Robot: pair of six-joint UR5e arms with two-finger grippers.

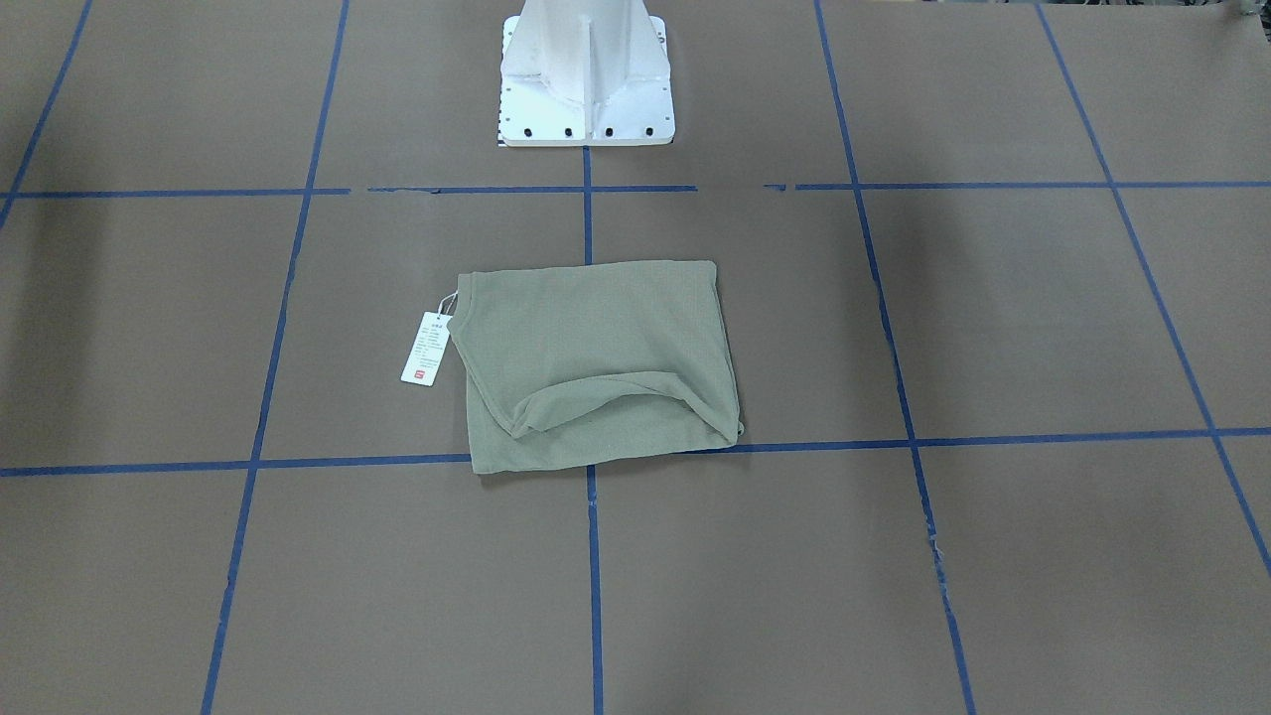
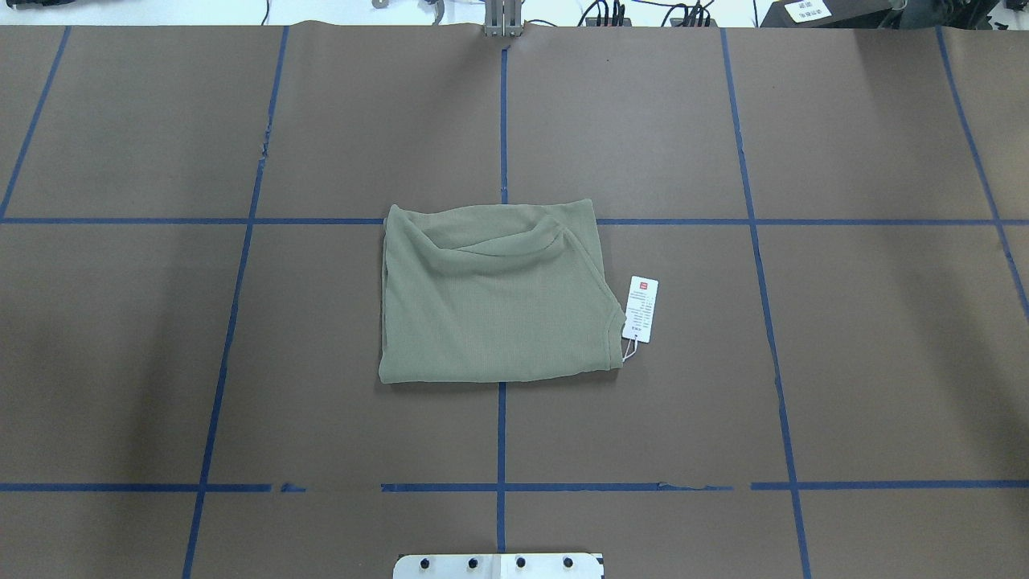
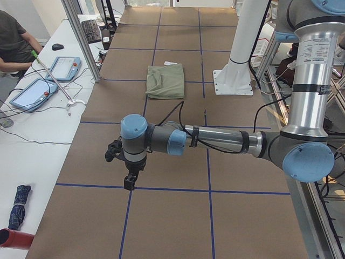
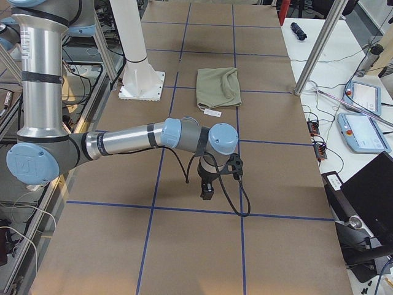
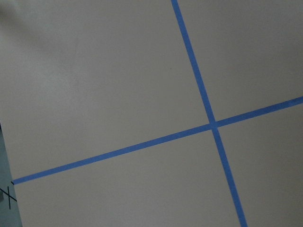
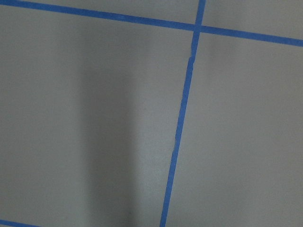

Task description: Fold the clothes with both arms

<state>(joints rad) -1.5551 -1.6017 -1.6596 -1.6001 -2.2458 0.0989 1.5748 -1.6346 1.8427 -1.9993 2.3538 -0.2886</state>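
The sage-green shirt (image 1: 596, 367) lies folded into a rough rectangle at the middle of the table (image 2: 490, 305), with its white hang tag (image 2: 641, 309) beside one edge. Both arms hang over the table's ends, far from the shirt. My left gripper (image 3: 129, 181) points down above a blue tape line in the exterior left view. My right gripper (image 4: 207, 193) points down likewise in the exterior right view. Neither shows in the overhead or front view, so I cannot tell whether they are open or shut. Both wrist views show only brown paper and blue tape.
The white pedestal base (image 1: 586, 79) stands at the robot's side of the table. Blue tape lines grid the brown cover. A seated person (image 3: 13, 43) and tablets (image 3: 32, 91) are at a side bench, with more tablets (image 4: 362, 123) seen from the right.
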